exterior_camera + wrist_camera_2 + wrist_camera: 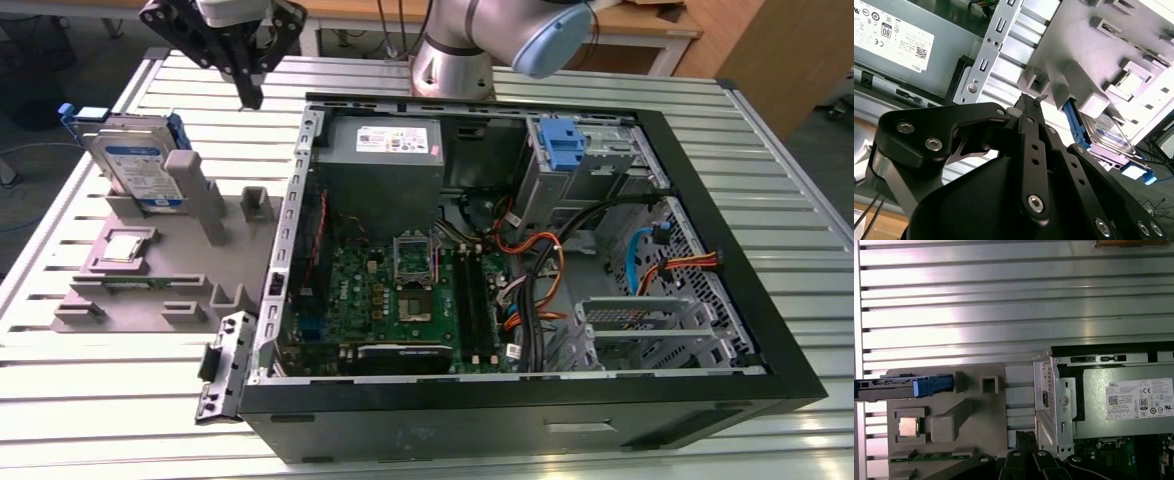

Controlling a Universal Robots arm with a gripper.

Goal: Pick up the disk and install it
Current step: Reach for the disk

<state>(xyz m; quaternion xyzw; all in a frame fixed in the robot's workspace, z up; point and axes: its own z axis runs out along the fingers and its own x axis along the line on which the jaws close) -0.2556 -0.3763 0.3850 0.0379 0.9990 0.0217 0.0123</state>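
Ribbed aluminium table (120, 395) bears grey fixture (187, 272) holding the disk (140, 165).

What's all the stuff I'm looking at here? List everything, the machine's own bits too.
disk: one, silver with blue rails, standing on edge in the holder at the exterior view's left
holder: one, grey, on the table beside the computer case
processor chip: one, silver, flat in the holder
computer case: one, black, open, on the table
power supply: one, grey, inside the case
motherboard: one, green, inside the case
cables: several, orange and black, inside the case
table: one, silver slats
arm: one, grey and blue, behind the case
gripper: one, black, shut and empty, over the table near the disk
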